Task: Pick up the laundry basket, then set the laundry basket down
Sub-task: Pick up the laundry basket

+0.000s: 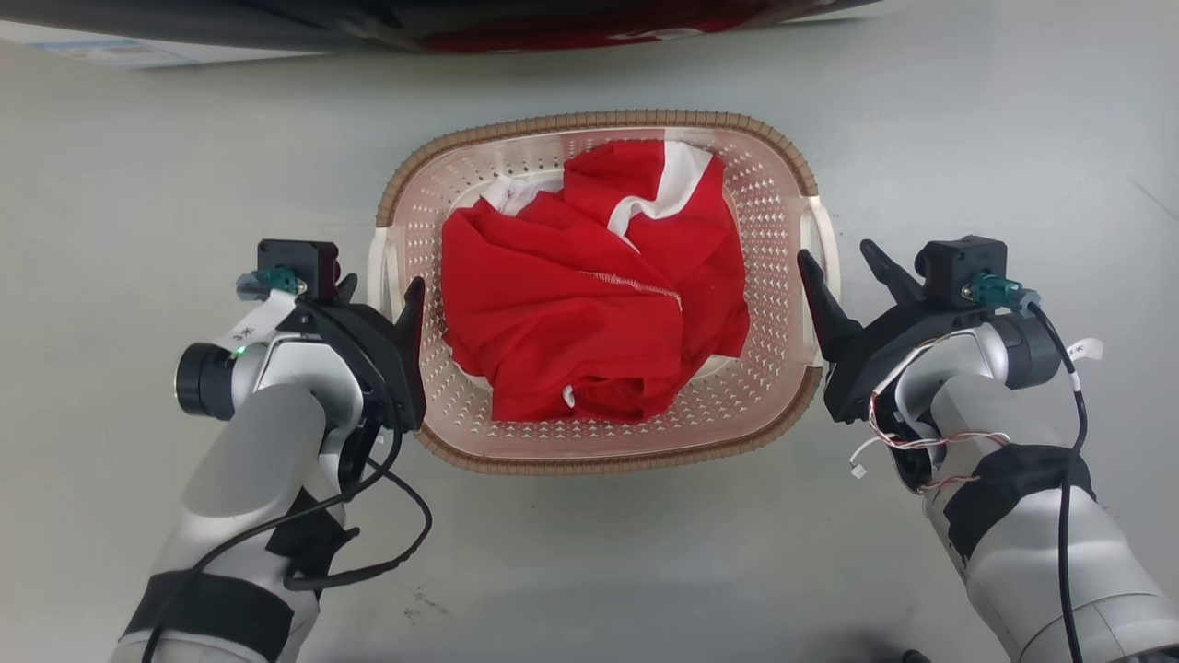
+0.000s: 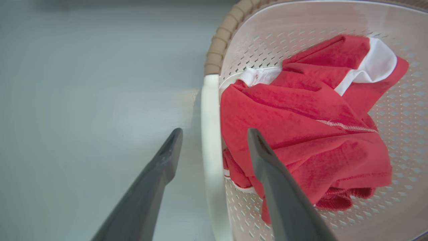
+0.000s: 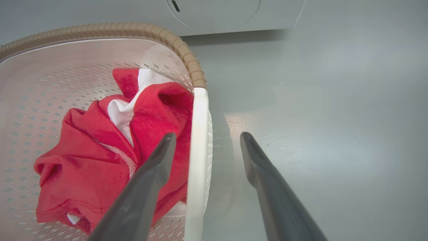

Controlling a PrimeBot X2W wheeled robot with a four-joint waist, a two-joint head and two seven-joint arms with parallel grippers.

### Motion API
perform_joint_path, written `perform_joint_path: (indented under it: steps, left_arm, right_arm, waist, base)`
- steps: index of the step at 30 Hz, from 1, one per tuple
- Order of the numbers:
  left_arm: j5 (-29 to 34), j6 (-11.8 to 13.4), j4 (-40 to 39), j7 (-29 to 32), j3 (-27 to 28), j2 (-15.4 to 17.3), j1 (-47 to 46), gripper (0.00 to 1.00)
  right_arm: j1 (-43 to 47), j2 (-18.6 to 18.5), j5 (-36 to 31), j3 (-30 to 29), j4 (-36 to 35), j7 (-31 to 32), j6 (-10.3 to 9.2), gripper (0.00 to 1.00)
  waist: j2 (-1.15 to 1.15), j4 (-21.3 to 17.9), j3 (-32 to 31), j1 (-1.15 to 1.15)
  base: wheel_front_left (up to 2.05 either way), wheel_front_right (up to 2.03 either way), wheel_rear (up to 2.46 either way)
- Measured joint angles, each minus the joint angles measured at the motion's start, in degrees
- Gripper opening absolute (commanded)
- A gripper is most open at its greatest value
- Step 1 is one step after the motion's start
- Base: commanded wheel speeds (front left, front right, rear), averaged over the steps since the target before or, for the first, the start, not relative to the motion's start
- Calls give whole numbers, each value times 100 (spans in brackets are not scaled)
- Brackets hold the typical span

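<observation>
We show the basket (image 1: 599, 121) standing on the grey floor (image 1: 138, 166), centred before the robot, with its long sides running left to right. A crumpled red garment (image 1: 589, 295) with white trim fills its bottom. In the right wrist view, the washer (image 3: 234, 20) stands just beyond the basket's (image 3: 67, 57) far rim.

We see one white handle on each short side. The left handle (image 1: 376, 267) lies between the fingers of the left gripper (image 1: 381, 287): one finger is inside the wall, over the garment, and the other is outside, over the floor. The left wrist view confirms this, with the handle (image 2: 209, 134) passing up the gap of the gripper (image 2: 214, 132). The jaws stand well apart and grasp nothing.

The right gripper (image 1: 834, 250) mirrors this pose at the right handle (image 1: 829, 230). Its wrist view shows the inner finger close beside the handle (image 3: 197, 134) and the outer finger clear of it. This gripper (image 3: 208, 135) is likewise spread wide and empty.

We note both pale forearms rising from the lower corners of the head view, with the wrists bent inward toward the basket.
</observation>
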Motion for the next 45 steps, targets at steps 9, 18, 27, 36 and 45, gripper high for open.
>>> perform_joint_path:
  steps: [9, 18, 27, 36, 45]
  left_arm:
    - [-52, -51, 212, -59, -3, -23, -217, 100]
    - [-112, -98, 489, -152, -9, -53, -334, 0]
    - [-147, -147, 697, -159, -21, -119, -489, 0]
    - [-204, -191, 979, -158, -27, -170, -485, 0]
    - [-280, -204, 1183, -2, -30, -193, -476, 0]
  right_arm:
    - [-193, 12, 66, 159, 135, -43, 0, 100]
    - [-297, 21, 237, 305, 268, -143, 0, 0]
    - [-377, 77, 356, 435, 389, -235, 45, 0]
    - [-390, 91, 539, 606, 545, -264, 45, 0]
    - [-342, 104, 712, 838, 684, -235, 45, 0]
  waist:
    - [0, -3, 258, 0]
    - [-1, -9, 344, 0]
    - [-1, -12, 359, 0]
    - [-1, -9, 131, 0]
    - [-1, -22, -273, 0]
  base:
    - [0, 0, 0]
    - [0, 0, 0]
    - [0, 0, 0]
    - [0, 0, 0]
    - [0, 0, 0]
